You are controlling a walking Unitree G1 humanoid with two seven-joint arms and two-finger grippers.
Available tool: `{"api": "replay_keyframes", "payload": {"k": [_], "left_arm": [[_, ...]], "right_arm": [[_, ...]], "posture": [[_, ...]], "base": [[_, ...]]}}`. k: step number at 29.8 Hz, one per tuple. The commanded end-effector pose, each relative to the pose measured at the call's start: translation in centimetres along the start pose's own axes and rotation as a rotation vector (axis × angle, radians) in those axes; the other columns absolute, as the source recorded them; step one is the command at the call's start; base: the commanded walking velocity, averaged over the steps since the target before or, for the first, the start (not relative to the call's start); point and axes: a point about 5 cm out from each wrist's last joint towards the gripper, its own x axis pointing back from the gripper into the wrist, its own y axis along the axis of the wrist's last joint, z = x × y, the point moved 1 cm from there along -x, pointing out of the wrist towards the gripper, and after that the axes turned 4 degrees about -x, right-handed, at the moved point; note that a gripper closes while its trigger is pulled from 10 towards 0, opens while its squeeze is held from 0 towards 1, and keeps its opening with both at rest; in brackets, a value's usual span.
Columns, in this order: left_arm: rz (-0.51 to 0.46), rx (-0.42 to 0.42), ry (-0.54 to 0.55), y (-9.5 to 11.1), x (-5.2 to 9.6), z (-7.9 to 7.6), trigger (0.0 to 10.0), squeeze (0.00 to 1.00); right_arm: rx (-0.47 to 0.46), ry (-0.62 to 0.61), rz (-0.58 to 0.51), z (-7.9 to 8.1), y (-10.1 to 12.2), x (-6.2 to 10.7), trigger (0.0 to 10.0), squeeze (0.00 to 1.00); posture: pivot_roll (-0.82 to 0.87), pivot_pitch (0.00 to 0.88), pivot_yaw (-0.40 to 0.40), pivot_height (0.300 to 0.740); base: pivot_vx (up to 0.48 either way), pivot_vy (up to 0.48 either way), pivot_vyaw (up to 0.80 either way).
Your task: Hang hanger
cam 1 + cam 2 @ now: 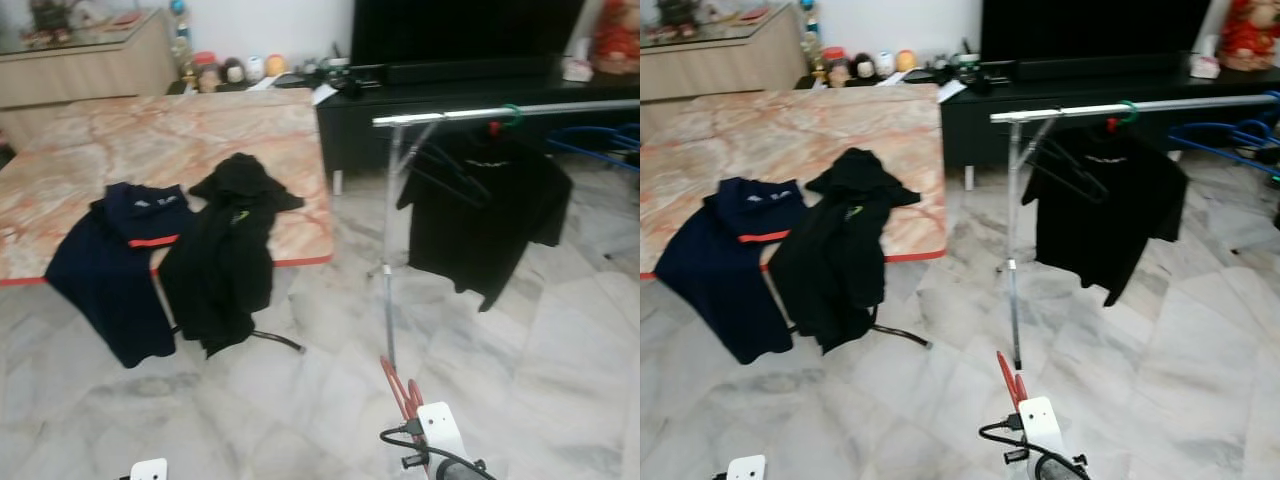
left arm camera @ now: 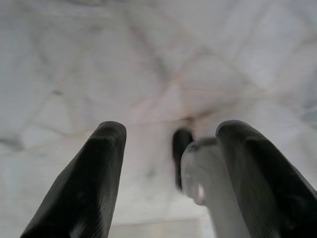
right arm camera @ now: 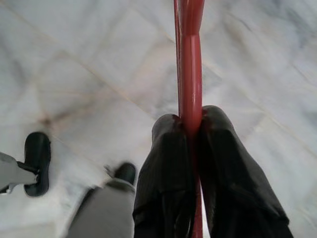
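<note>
The right gripper (image 3: 190, 134) clamps a smooth red plastic hanger (image 3: 189, 59) above veined marble floor (image 3: 89, 74); the left gripper (image 2: 168, 148) gapes.

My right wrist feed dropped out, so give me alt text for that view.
The right gripper has its two black fingers shut on a thin red plastic hanger, which runs straight out between them. Behind lies a pale marble tiled floor.

A home's living room: a TV (image 1: 465, 30) on a black stand (image 1: 440, 105), marble table (image 1: 150, 150) (clothes dumped on it), clothes rail (image 1: 500, 112).
</note>
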Motion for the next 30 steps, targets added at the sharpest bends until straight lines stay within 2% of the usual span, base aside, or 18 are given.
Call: {"api": "replay_keyframes", "payload": {"k": [1, 9, 28, 30], "left_arm": [[0.019, -0.029, 0.012, -0.6, 0.2, 0.5, 10.0, 0.0], [0.054, -0.034, 0.016, -1.4, 0.4, 1.1, 10.0, 0.0], [0.07, -0.056, 0.001, -2.0, 0.6, 1.0, 10.0, 0.0], [0.078, -0.06, 0.006, -2.3, 0.8, 1.8, 10.0, 0.0]], "right_arm": [[-0.012, 0.008, -0.022, 0.4, 0.8, -0.1, 10.0, 0.0], [-0.011, 0.01, -0.02, 0.4, 0.7, -0.1, 10.0, 0.0], [-0.009, -0.001, -0.013, 0.3, 0.5, -0.1, 10.0, 0.0], [-0.008, -0.003, -0.01, 0.2, 0.4, -0.1, 10.0, 0.0]], "posture": [[0.0, 0.0, 0.024, 0.74], [0.0, 0.0, 0.024, 0.74], [0.0, 0.0, 0.024, 0.74], [0.0, 0.0, 0.023, 0.74]], "base": [[0.0, -0.472, 0.0], [0.0, -0.479, 0.0], [0.0, -0.48, 0.0], [0.0, -0.48, 0.0]]}}
